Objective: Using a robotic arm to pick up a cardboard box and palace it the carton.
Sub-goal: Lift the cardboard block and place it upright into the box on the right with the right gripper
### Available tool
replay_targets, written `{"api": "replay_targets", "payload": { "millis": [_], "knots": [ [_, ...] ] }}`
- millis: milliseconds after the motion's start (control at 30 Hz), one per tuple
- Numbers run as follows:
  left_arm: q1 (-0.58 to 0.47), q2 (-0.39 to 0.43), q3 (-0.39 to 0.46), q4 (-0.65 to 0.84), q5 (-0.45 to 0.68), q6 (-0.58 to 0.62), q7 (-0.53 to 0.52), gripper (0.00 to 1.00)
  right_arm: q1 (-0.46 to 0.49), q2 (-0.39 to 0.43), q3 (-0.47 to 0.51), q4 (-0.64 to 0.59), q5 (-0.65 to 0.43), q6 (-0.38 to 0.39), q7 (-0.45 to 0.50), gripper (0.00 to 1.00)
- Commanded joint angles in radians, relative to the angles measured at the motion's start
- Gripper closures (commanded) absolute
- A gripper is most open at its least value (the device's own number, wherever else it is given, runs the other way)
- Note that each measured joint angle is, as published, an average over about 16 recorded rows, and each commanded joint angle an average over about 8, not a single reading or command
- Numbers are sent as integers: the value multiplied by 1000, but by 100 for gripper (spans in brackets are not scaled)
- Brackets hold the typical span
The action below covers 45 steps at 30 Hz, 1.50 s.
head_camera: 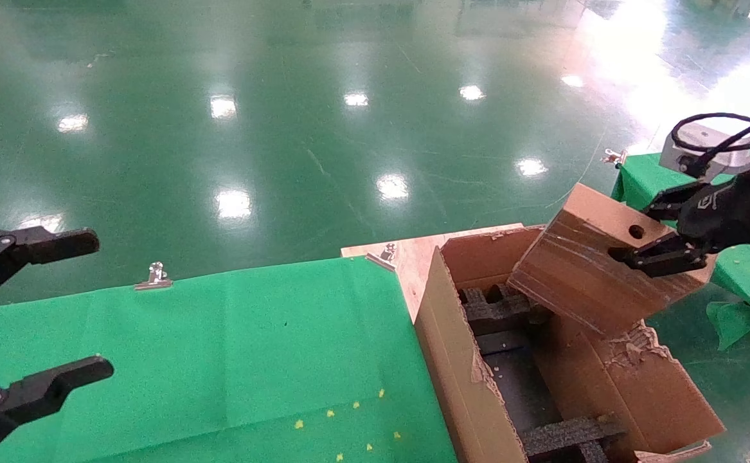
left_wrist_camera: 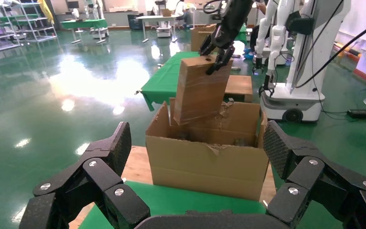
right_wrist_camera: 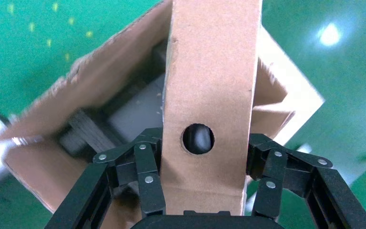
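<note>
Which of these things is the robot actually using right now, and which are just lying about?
In use:
- right gripper, shut on the box
- box, held tilted over the carton
- carton, open, black foam inside

Lying about:
- left gripper, open, idle over the green cloth
- metal clip

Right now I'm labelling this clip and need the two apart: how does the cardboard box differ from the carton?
The cardboard box is much smaller than the carton. The cardboard box is closed, with a round hole in one face; the carton is open, with ragged flaps and black foam inside. The cardboard box hangs tilted in the right gripper, its lower end over the carton's opening; the carton stands on the bare wooden end of the green-covered table. Both are brown cardboard.
</note>
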State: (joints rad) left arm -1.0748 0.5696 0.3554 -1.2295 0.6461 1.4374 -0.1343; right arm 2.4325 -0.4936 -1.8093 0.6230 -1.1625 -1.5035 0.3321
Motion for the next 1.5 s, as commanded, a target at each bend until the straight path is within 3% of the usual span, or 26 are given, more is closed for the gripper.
{"api": "replay_targets", "payload": {
  "millis": [33,200,367,833,1500],
  "knots": [
    [0,0,0,0,0,0,0,0,-21,6,-4,-26,17,14,80,100],
    [0,0,0,0,0,0,0,0,-55,38,-13,-41,40,54,266,100],
    [0,0,0,0,0,0,0,0,-74,70,-18,-37,55,85,382,100],
    [0,0,0,0,0,0,0,0,-95,72,-26,-26,55,120,412,100],
    [0,0,0,0,0,0,0,0,-242,135,-93,210,-12,378,590,100]
  ]
}}
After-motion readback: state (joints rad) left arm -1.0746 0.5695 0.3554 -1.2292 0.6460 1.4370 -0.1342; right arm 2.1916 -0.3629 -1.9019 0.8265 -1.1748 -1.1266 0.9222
